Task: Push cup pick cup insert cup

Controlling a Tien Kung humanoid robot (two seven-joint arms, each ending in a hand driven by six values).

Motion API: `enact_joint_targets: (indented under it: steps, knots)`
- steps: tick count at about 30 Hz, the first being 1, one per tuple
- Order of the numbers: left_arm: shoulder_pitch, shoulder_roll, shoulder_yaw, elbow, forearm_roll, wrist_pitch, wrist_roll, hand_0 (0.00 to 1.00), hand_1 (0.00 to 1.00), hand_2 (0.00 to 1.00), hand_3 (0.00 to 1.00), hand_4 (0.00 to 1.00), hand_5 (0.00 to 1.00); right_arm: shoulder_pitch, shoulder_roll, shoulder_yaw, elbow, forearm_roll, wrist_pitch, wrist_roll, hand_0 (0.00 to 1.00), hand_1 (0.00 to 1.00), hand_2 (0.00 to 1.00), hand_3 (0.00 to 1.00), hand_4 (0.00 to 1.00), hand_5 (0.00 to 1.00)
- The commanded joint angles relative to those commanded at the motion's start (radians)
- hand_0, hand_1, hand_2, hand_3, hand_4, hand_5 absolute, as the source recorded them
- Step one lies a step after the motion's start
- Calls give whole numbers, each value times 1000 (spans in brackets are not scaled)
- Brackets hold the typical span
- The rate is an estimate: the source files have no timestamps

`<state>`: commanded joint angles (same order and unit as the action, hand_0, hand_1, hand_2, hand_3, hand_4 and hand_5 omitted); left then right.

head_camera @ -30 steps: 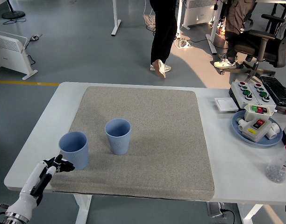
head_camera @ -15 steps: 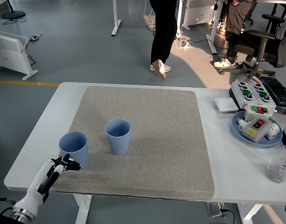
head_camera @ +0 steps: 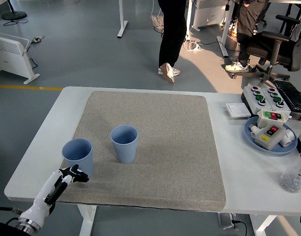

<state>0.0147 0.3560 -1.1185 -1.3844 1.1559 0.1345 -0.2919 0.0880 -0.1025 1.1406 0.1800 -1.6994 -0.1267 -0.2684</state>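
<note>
We see the speckled grey-beige mat (head_camera: 155, 142) covering most of the white table (head_camera: 42, 147), with bare strips of tabletop along its left and far edges and a wider one to its right. Most of the mat is free; only its left part is occupied.

Two ribbed light-blue cups stand upright there, slightly apart: the left cup (head_camera: 77, 157) close to the mat's left and near edges, the right cup (head_camera: 124, 143) further in. Both look empty. At the table's right end a round blue plate (head_camera: 254, 136) carries a white box with coloured buttons (head_camera: 269, 130).

Our left hand (head_camera: 73, 174) comes in from the lower left, its black fingers (head_camera: 80, 177) curled loosely and gripping nothing, at the foot of the left cup; we cannot tell whether they touch it.

Compared with half a second ago, the hand has slid a little rightward and nearer the table's near edge, while neither cup has moved.
</note>
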Motion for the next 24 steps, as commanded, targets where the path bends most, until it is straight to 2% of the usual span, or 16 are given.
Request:
enact_joint_targets:
  steps: [14, 24]
  knots:
    - [-52, 7, 23, 50, 7, -4, -2, 656, 573, 496, 452, 617, 998, -4, 2, -5, 0, -1, 2, 2, 528, 547, 550, 533, 50, 783]
    - [-123, 3, 56, 101, -1, -1, -9, 658, 573, 495, 451, 617, 998, 4, 6, -7, 0, -3, 2, 3, 528, 547, 550, 533, 50, 782]
